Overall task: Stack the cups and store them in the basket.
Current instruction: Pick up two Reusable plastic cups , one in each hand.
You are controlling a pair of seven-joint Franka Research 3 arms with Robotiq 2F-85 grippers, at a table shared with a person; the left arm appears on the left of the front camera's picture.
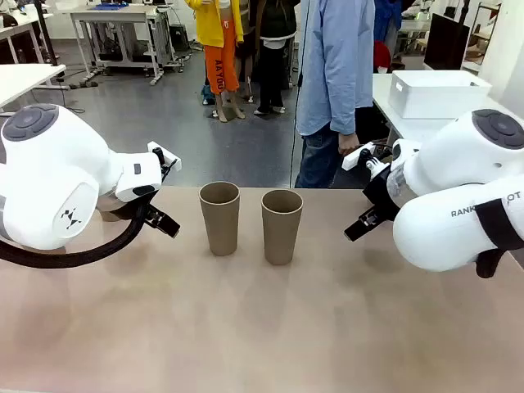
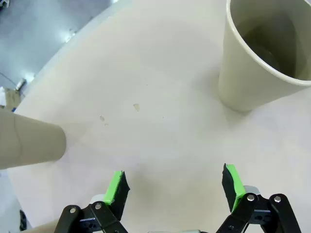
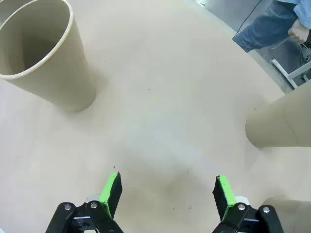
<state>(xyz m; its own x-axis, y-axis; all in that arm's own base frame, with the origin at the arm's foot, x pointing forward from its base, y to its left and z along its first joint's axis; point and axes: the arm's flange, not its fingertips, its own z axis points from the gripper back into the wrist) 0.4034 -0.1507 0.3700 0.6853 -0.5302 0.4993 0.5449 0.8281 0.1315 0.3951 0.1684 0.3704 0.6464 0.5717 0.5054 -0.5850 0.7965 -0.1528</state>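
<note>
FRONT VIEW
- pair on table (image 1: 246,327): left cup (image 1: 219,217) and right cup (image 1: 282,227), upright, mouths up, side by side at the middle, near but apart, not yet nested.
- long axis: vertical on both, narrow end down.
- left arm (image 1: 57,176): wrist end just beside left cup, on its outer side; judged the nearer arm for it.
- right arm (image 1: 458,196): wrist end near right cup, with a wider gap than on the left side.
- basket (image 1: 438,92): white bin on a farther table at picture right, well apart from the pair.
- person (image 1: 336,74): standing at the far edge, not reaching in.

LEFT WRIST VIEW
- left gripper (image 2: 175,189): released, green pads wide apart, holding nothing, bare table ahead.
- left cup, likely (image 2: 262,53): ahead and off to frame right of the finger line, upright, empty.
- cup at left edge (image 2: 29,143): narrow end pointing toward the middle; upright or tipped, cannot tell.

RIGHT WRIST VIEW
- right gripper (image 3: 168,194): released, pads wide apart, empty.
- right cup, likely (image 3: 43,53): ahead and off to frame left of the finger line, upright, mouth open.
- cup at right edge (image 3: 284,119): off to frame right, narrow end inward.
- corner cup (image 3: 286,213): a sliver at bottom right, just beside one finger.

JUDGEMENT
- stage: start, nothing stacked or stored.
- coming move: sideways shift to bring a cup wall between the pads, keeping the axis vertical for nesting.
</note>
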